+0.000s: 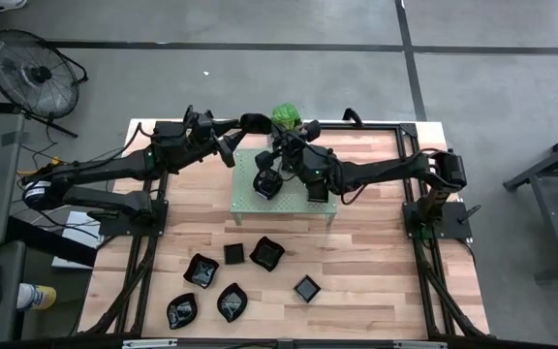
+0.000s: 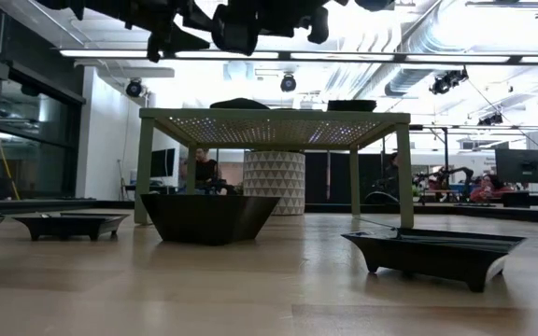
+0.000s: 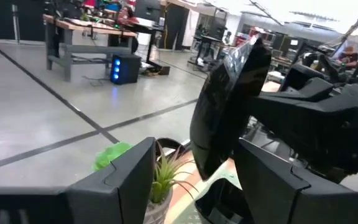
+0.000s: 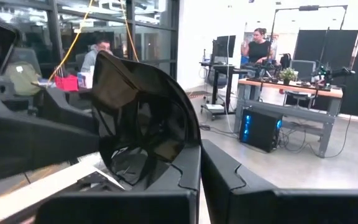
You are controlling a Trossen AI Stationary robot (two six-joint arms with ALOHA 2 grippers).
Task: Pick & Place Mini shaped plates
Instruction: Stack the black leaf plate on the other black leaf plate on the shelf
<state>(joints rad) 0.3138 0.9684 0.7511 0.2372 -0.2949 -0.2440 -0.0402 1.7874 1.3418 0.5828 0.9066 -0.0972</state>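
Plates, mini, black: six loose on table (image 1: 376, 242), lower centre of high view.
Right gripper (image 4: 199, 165) pinches one plate (image 4: 142, 118) upright above rack (image 1: 245, 199), seen best in wrist views; left gripper (image 3: 194, 171) spread beside it.

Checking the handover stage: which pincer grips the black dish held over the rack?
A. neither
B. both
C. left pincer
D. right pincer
D: in the right wrist view the right pincer is shut on the dish, while the left pincer stands open around it.
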